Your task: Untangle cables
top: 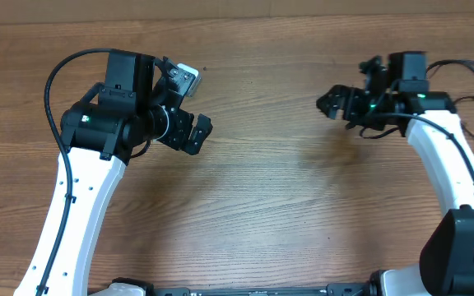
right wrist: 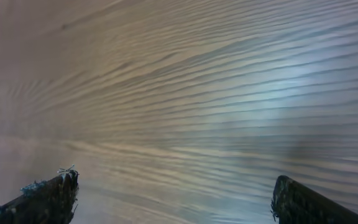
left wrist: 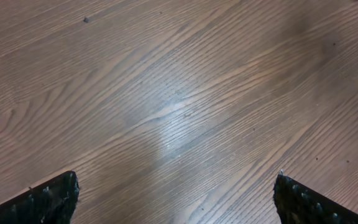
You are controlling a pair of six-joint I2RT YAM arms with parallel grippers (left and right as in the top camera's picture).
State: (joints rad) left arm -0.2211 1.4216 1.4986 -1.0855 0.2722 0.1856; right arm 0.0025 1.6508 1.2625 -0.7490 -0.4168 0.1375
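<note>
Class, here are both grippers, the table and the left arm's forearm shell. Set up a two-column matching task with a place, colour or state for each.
Column one:
1 left gripper
2 right gripper
3 table
4 left forearm shell

Column two:
a white
b brown wood grain
c open, over the table's right side
d open, over the table's left side

Pairs: 1-d, 2-c, 3-b, 4-a

The left arm [top: 76, 205] climbs in a long white link to a bulky black wrist, bent so that the left gripper [top: 192, 103] points right. Its jaws stand spread wide, with nothing between them. Opposite, the right arm [top: 449, 160] leans inward and its right gripper [right wrist: 174, 184] faces left, jaws just as wide apart and empty, dark fingertips [right wrist: 55, 193] tilted low.
</note>
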